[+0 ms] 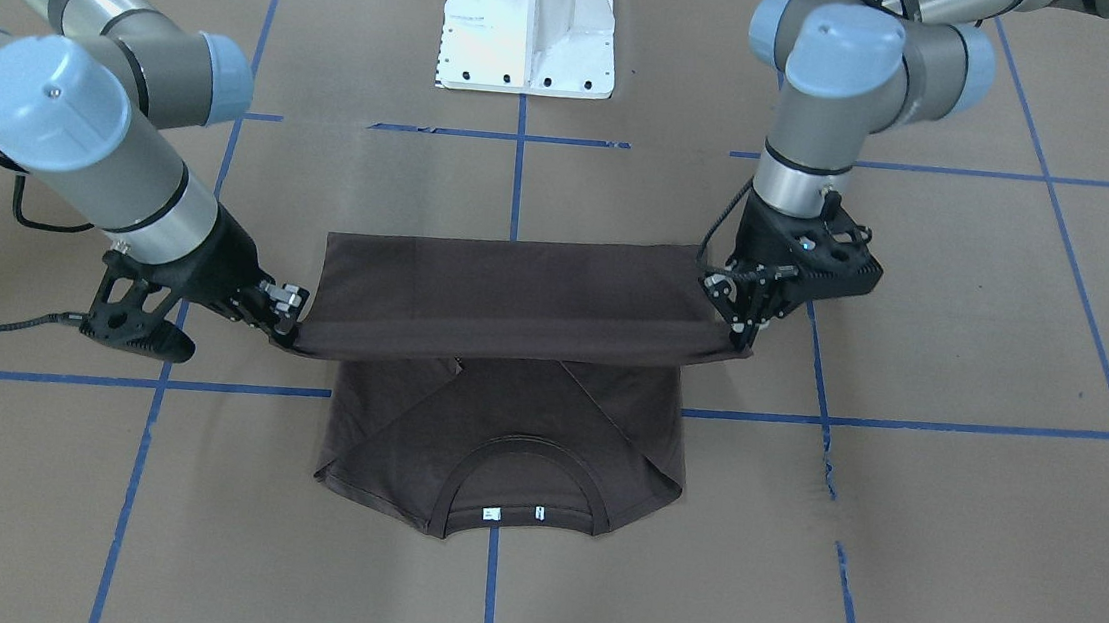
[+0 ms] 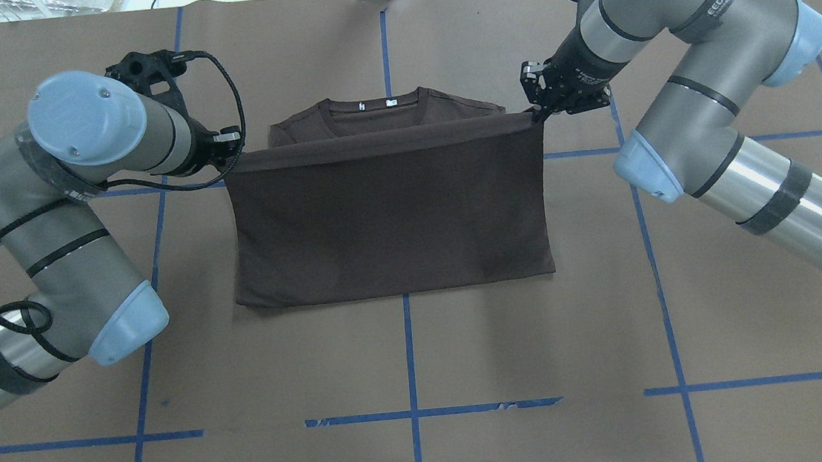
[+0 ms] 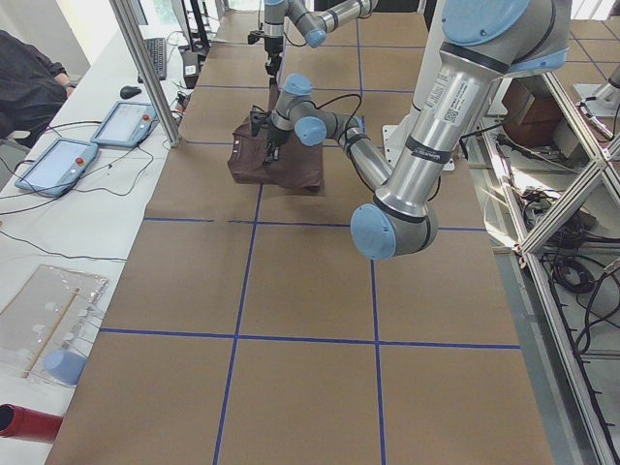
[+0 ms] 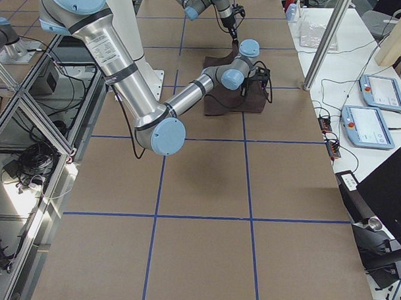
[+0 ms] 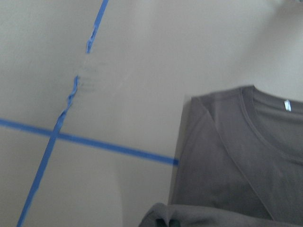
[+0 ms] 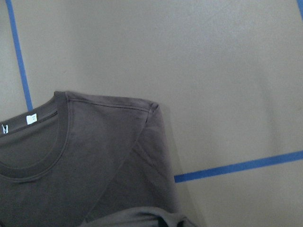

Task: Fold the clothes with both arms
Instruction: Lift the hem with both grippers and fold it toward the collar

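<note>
The left gripper (image 1: 742,330) is clamped on one hem corner of the shirt (image 1: 516,288) and the right gripper (image 1: 290,319) on the other, so the hem edge hangs taut in the air between them. The table (image 1: 945,547), brown paper marked with blue tape, carries the rest. The shirt's upper half lies flat on it with the sleeves turned in, while the lower half rises as a broad panel to the two held corners. The held edge runs crosswise, from the robot's left to its right, and each arm is about equally near its corner. From that edge the collar (image 1: 523,441) lies ahead, away from the robot and lower down. I judge the coming move to be a level carry forward, then a lowering onto the shoulders, both sides together. The white labels (image 1: 493,514) show inside the collar. No container takes part
</note>
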Available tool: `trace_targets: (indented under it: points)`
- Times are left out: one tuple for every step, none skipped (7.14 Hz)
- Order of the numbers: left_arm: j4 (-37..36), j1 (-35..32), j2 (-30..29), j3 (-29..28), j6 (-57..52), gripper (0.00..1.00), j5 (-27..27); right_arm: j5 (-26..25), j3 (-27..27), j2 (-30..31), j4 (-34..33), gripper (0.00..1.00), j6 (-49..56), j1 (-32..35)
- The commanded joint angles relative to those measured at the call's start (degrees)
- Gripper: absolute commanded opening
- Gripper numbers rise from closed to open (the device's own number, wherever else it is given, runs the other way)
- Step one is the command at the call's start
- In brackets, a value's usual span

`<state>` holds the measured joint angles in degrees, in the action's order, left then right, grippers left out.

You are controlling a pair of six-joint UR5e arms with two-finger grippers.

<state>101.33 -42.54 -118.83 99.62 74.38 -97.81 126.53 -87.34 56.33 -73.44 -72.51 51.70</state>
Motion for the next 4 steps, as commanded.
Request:
trace_targets:
  points:
    - [5.96,-1.93,-3.59,-8.7,-0.64,0.0,-0.1,-0.05,8.9,-4.53,3.39,0.0,0.09,0.77]
    - [9.81,-2.02,-5.17,-13.35,-0.38,0.0,-0.1,-0.14,12.25,-6.3,3.57,0.0,0.18,0.77]
    - [12.9,-2.02,-6.4,-17.83,-0.37,0.0,-0.01,-1.01,14.19,-7.01,4.26,0.0,0.18,0.69]
    - [14.93,-2.02,-6.5,-19.97,-0.46,0.0,0.07,-1.2,16.91,-7.46,6.36,0.0,0.09,0.69]
